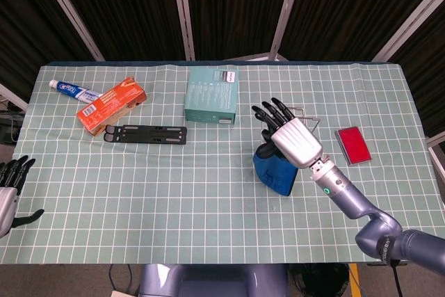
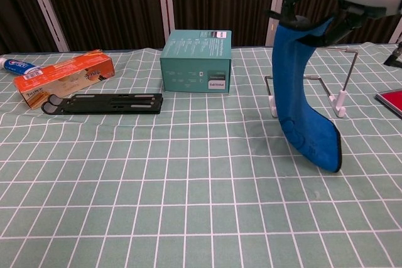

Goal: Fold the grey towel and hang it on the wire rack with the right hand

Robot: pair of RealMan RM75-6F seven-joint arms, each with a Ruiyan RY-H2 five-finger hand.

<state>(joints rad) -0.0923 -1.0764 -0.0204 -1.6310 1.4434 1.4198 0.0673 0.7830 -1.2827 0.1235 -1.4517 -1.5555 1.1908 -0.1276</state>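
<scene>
We see the right hand [image 1: 295, 138] gripping the blue towel [image 2: 306, 108] near the wire rack [image 2: 342, 95], its lower end touching the table [image 1: 208, 193], while the left hand [image 1: 10, 189], cut off at the left edge, holds nothing.

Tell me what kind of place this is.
Probably a robot lab test bench, not a home: a table under a green grid cloth, black curtains on metal framing behind, and unrelated props like a toothpaste tube and a teal box.
</scene>
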